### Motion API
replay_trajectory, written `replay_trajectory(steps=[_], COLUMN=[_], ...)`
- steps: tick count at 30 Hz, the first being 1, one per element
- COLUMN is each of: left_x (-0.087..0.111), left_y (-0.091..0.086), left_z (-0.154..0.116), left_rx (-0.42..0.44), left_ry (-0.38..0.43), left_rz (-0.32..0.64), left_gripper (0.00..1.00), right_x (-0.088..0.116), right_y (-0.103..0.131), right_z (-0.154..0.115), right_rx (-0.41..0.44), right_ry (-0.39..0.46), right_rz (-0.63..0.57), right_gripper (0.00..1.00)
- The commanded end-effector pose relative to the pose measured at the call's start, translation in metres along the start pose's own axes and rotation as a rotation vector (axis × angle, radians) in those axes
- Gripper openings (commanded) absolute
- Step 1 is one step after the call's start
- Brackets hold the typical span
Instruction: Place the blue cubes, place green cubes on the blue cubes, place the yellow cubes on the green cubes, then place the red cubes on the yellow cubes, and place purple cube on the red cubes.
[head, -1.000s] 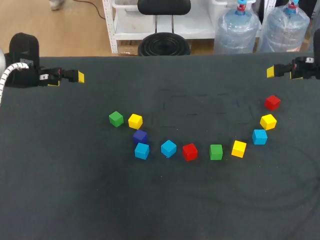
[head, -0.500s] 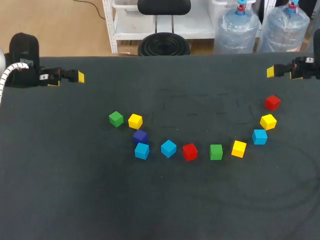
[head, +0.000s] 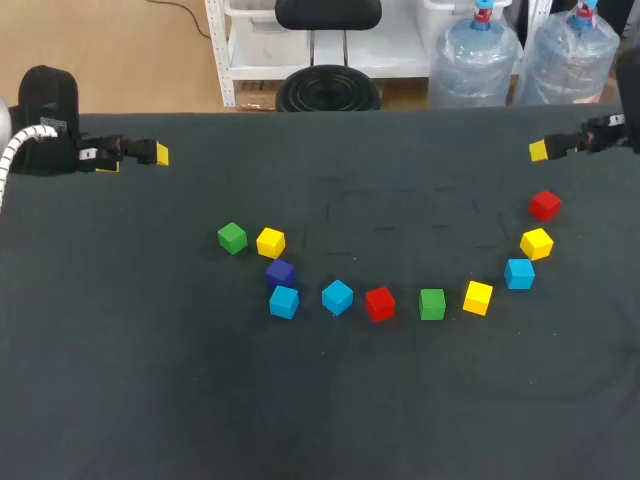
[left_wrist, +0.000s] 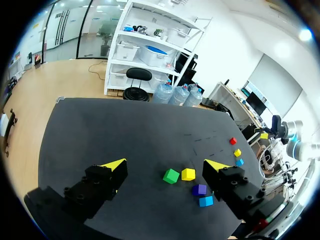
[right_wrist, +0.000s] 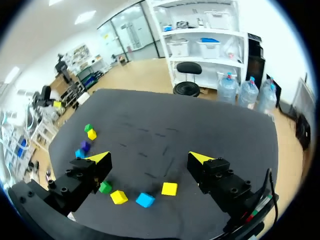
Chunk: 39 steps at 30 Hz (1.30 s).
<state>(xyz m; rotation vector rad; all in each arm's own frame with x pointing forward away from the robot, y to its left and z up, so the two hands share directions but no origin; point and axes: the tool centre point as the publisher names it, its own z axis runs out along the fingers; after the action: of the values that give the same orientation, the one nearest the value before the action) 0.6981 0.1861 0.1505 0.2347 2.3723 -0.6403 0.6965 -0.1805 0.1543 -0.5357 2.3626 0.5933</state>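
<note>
Hanging wide open, empty.
Left claw (left_wrist: 166, 165) and right claw (right_wrist: 150, 158) are hovering well apart from the cubes (head: 337, 296).

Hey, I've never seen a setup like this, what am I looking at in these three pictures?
It's a robot with two arms at a dark table. One picture looks down from above and behind: left arm at one side, right arm at the other. The other two come from a camera on each wrist, looking out past yellow-tipped jaws. Eleven small cubes lie in a curve: blue, green, yellow, red, one purple cube. Both pairs of jaws are open, holding nothing.
</note>
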Motion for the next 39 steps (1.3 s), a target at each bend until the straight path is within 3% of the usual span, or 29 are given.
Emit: replay_trajectory(steps=[1, 9, 17, 27, 39], left_x=[0.000, 0.000, 0.000, 0.000, 0.000], left_y=[0.000, 0.000, 0.000, 0.000, 0.000], left_z=[0.000, 0.000, 0.000, 0.000, 0.000], left_rx=[0.000, 0.000, 0.000, 0.000, 0.000], left_ry=[0.000, 0.000, 0.000, 0.000, 0.000], left_rz=[0.000, 0.000, 0.000, 0.000, 0.000], left_gripper=[1.00, 1.00, 1.00, 1.00, 1.00], right_x=[-0.005, 0.004, 0.025, 0.045, 0.046], right_y=[-0.006, -0.003, 0.007, 0.012, 0.020], right_z=[-0.006, -0.007, -0.013, -0.018, -0.012], right_rx=[-0.126, -0.219, -0.314, -0.373, -0.419], right_ry=[0.034, 0.123, 0.217, 0.325, 0.358], right_rz=[-0.086, -0.287, -0.438, -0.621, -0.742], right_gripper=[1.00, 1.00, 1.00, 1.00, 1.00])
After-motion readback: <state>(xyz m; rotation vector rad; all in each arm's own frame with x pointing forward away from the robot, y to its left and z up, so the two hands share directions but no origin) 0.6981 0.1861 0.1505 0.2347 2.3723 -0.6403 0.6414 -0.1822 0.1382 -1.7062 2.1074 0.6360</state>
